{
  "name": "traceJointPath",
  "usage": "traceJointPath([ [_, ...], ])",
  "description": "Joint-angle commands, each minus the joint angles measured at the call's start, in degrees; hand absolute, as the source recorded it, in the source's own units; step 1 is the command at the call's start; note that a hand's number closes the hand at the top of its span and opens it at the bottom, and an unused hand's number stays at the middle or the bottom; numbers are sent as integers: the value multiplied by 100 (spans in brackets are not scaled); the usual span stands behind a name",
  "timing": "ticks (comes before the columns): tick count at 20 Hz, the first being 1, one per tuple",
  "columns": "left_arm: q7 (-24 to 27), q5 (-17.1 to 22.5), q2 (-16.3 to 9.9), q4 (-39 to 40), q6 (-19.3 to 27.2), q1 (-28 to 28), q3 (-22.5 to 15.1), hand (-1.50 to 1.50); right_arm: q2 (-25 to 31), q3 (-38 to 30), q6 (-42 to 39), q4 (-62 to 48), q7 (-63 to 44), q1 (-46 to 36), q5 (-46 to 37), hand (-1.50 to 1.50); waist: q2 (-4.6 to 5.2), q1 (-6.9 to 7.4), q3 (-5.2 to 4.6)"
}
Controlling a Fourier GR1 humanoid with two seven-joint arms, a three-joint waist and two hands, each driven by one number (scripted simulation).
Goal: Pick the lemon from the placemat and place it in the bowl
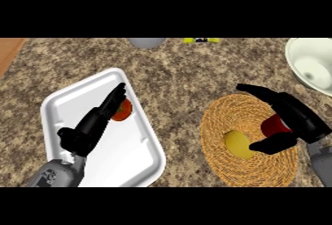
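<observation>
The yellow lemon (237, 144) lies on the round woven placemat (227, 116) at the right. My right hand (295, 118) hovers over the mat's right side, open, with its fingers stretched up and to the left and its thumb beside the lemon's right end. A red object (275, 125) sits on the mat, partly hidden under that palm. The white bowl (311, 63) stands at the top right, cut by the view's edge. My left hand (91, 127) rests open over the white tray, fingers straight.
The white rectangular tray (130, 158) lies at the left with a red-orange fruit (122, 110) on it, beside my left fingertips. At the counter's far edge are a grey object (148, 42) and a small yellow-green object (201, 40). A wooden strip (9, 50) shows at top left.
</observation>
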State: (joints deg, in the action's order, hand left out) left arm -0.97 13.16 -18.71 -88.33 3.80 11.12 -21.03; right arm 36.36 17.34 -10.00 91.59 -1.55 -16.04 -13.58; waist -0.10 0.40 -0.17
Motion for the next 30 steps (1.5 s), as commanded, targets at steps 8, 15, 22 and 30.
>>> traceJointPath([
  [8, -65, -14, 49, -133, -62, -114, 11, 0, 759, 729, -3361, 573, -2929, -1249, 886, -150, -11, 58, -6],
  [15, 18, -19, 11, -103, -320, -159, 267, 0, -46, 805, -4040, 759, -5047, -1746, 1897, -150, -4, -17, 7],
  [22, -55, -412, 300, -317, -301, -419, 254, 0, -385, 622, -4118, 511, -4685, -1457, 1300, -150, 7, -23, 16],
  [30, -46, -657, 567, -134, -345, -467, 380, 0, -613, 844, -3634, 1357, -4284, -583, -51, -150, 6, -38, 18],
])
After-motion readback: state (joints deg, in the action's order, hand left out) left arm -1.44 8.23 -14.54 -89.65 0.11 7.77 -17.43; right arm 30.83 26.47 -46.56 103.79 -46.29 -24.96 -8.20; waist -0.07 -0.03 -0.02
